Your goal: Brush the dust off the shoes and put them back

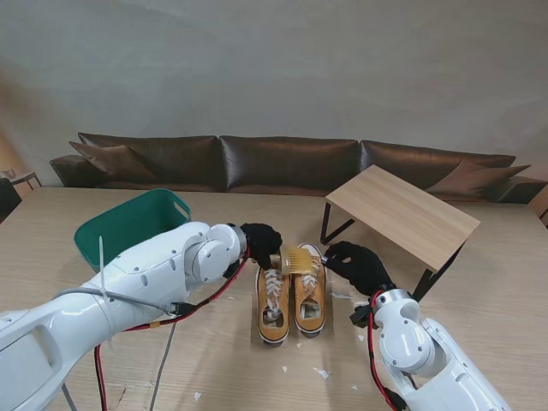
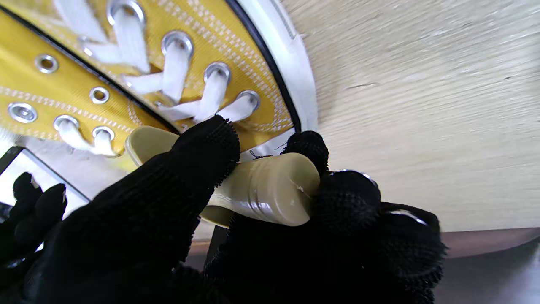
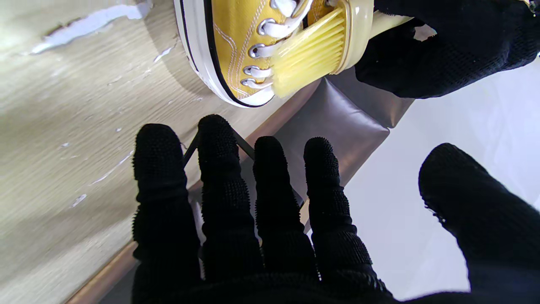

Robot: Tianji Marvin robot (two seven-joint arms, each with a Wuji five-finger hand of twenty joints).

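Right hand hovers near the right shoe, fingers spread, holding nothing. Left hand is clenched round the brush, bristles on the far laces of the shoes at table centre. Risk: bristles snagging laces, shifting a shoe. Count: two shoes, one brush, one green bin, one low stand

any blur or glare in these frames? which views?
Stand view: sharp, soft even light, faint shadows under the shoes. Left wrist: table grain smeared by motion blur, highlights on the brush handle. Right wrist: washed-out white area past the right hand, bristles still crisp.
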